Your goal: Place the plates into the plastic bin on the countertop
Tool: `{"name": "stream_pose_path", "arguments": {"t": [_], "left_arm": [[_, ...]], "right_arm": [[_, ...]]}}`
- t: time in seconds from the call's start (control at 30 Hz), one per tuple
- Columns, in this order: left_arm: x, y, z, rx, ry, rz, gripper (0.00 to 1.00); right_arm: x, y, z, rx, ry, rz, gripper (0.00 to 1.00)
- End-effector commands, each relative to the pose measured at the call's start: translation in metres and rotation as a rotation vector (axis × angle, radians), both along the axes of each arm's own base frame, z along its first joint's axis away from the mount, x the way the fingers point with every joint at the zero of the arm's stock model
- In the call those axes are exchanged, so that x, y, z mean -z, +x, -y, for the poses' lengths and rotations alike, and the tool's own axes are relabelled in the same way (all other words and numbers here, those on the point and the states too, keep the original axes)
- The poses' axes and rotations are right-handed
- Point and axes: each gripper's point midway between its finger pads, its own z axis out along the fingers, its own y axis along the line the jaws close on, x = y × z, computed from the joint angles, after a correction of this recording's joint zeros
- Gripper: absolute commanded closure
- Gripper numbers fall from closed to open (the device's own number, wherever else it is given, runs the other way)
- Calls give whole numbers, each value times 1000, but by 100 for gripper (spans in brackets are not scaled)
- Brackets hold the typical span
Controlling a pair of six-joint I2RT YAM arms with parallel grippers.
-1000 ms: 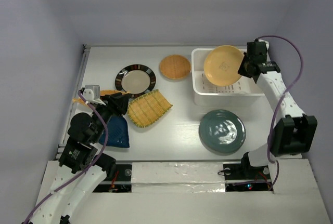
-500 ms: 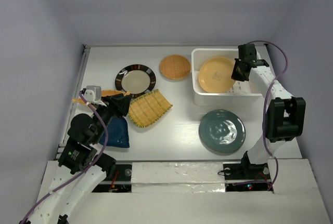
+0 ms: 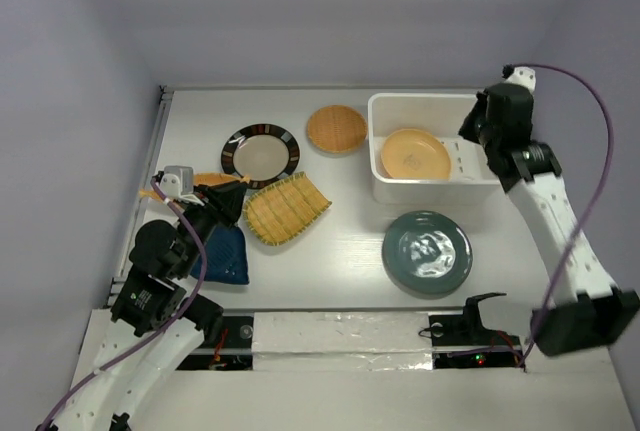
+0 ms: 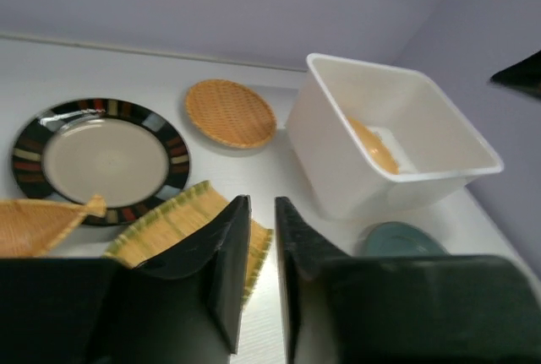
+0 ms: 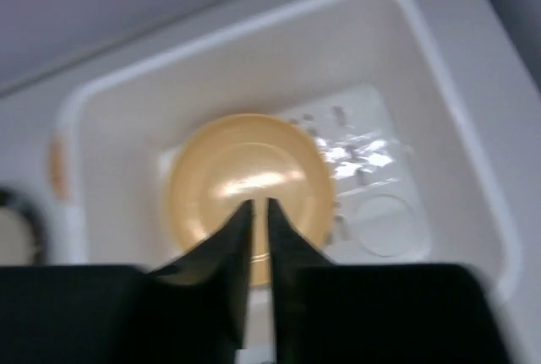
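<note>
The round orange-yellow plate (image 3: 413, 154) lies flat in the left half of the white rectangular plastic bin (image 3: 420, 100). In the left wrist view the bin wall hides most of it. The right pincer (image 5: 254, 205) hangs above the plate, blurred, its fingers shut and gripping nothing. The left pincer (image 4: 262, 203), high above the edge of the square yellow-green slatted plate (image 3: 288, 207), is barely parted and also empty. The left arm covers part of the blue leaf-shaped dish (image 3: 225, 254) and most of the orange leaf-shaped dish (image 3: 210, 179). The round teal plate (image 3: 427, 252) rests on the white surface (image 3: 340, 241) near the bin.
</note>
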Motion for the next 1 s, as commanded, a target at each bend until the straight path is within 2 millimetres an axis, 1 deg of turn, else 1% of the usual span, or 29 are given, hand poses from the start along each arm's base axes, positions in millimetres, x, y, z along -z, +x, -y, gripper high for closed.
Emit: {"name": "stream_pose_path", "arguments": {"t": [0.0, 0.03, 0.07, 0.1, 0.13, 0.17, 0.2, 0.23, 0.27, 0.3, 0.33, 0.37, 0.4, 0.43, 0.47, 0.5, 0.57, 0.6, 0.63, 0.7, 0.73, 0.77, 0.8, 0.83, 0.9, 0.93, 0.97], "left_arm": [[-28, -6, -4, -6, -31, 74, 87], [-28, -6, -5, -7, -31, 74, 95], [-27, -5, -5, -9, -30, 71, 100], [-27, -5, -5, -13, -30, 67, 100], [-26, -4, -6, -21, -29, 65, 100], [-26, -4, -6, -21, -28, 63, 100], [-25, -3, -6, -21, -26, 62, 100], [-25, -4, -5, -16, -27, 62, 100], [-25, -4, -5, -13, -25, 61, 100], [-26, -5, -4, -6, -28, 65, 100], [-26, -5, -3, -4, -28, 62, 100], [-26, -5, -3, -2, -29, 65, 100], [-27, -6, -3, -1, -35, 69, 99], [-28, -7, -3, 1, -36, 72, 98], [-29, -8, -4, 2, -39, 77, 97], [-30, -9, -4, 3, -41, 80, 95], [-30, -9, -5, 1, -41, 83, 95], [-29, -9, -5, 1, -41, 80, 94], [-29, -10, -4, 2, -41, 80, 93], [-29, -10, -2, 13, -39, 80, 92], [-30, -10, -2, 15, -40, 82, 92], [-29, -10, -2, 15, -38, 81, 91], [-29, -11, 0, 24, -35, 79, 91], [-29, -11, 0, 24, -37, 81, 91], [-30, -11, 0, 22, -37, 81, 91], [-30, -11, 0, 22, -36, 82, 91], [-29, -11, 2, 31, -34, 78, 90]], "right_arm": [[-42, -36, -86, -199, 225, 211, 98], [-37, -48, -114, -260, 281, 227, 100], [-30, -72, -163, -370, 347, 222, 100], [5, -88, -185, -366, 450, 163, 100], [-3, -97, -204, -382, 545, 219, 100], [8, -103, -215, -349, 604, 220, 100], [23, -125, -246, -380, 742, 188, 100], [42, -131, -259, -358, 766, 148, 94], [55, -131, -261, -281, 771, 146, 88], [65, -146, -279, -262, 808, 90, 81], [73, -148, -286, -233, 791, 69, 67], [96, -145, -293, -186, 727, 43, 58], [102, -147, -303, -180, 719, 30, 48], [95, -150, -321, -203, 727, 29, 36], [115, -145, -331, -194, 679, 4, 33], [118, -145, -342, -202, 686, 3, 32], [131, -142, -355, -191, 700, -18, 32], [142, -138, -365, -186, 713, -13, 32], [152, -137, -367, -176, 702, -25, 32], [157, -134, -379, -172, 708, -43, 33], [177, -134, -380, -156, 659, -74, 35], [186, -135, -382, -144, 642, -100, 36], [185, -133, -388, -144, 653, -104, 37], [200, -134, -390, -141, 633, -122, 37], [206, -134, -398, -145, 645, -143, 39], [209, -129, -399, -136, 647, -141, 40], [220, -129, -401, -131, 627, -155, 41]]}}
